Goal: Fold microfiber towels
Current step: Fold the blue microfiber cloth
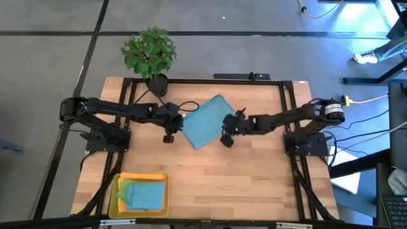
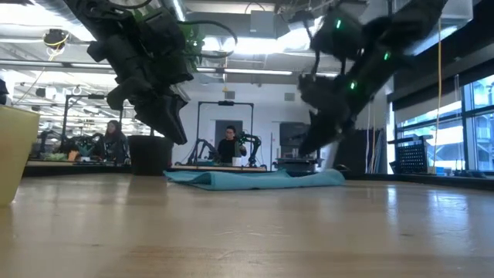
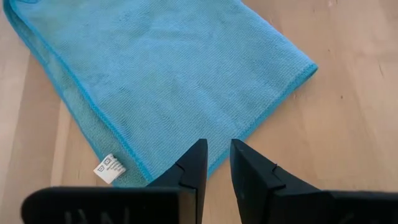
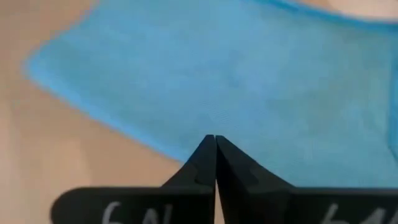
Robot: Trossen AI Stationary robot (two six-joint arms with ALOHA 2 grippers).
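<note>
A teal-blue folded microfiber towel [image 1: 206,121] lies flat on the light wooden slatted table [image 1: 210,184], toward the far half and between the two arms. In the high view it sits at a slant, one edge facing the potted green plant [image 1: 150,54] that stands at the table's far edge. In the left wrist view a small white care label [image 3: 109,168] projects from one hemmed edge of the towel.

The left gripper [image 1: 170,136] is positioned just beside the towel's left edge. In the left wrist view its two dark fingers [image 3: 194,163] stand a narrow gap apart, with nothing between them; the tips point at the towel's near edge. The low view shows this gripper raised clear of the table surface.

The right gripper [image 1: 226,139] is positioned at the towel's right edge. In the right wrist view its fingers [image 4: 202,163] are pressed fully together, holding nothing, with the towel directly ahead of the tips. The low view shows it also above the table.

A yellow rectangular plastic tray [image 1: 116,197] rests at the near left corner of the table. It contains folded cloths: an orange one and a green one at the edges, with a second teal-blue towel [image 1: 146,194] on top.

In the low view, seated persons are visible in the room beyond the table.
</note>
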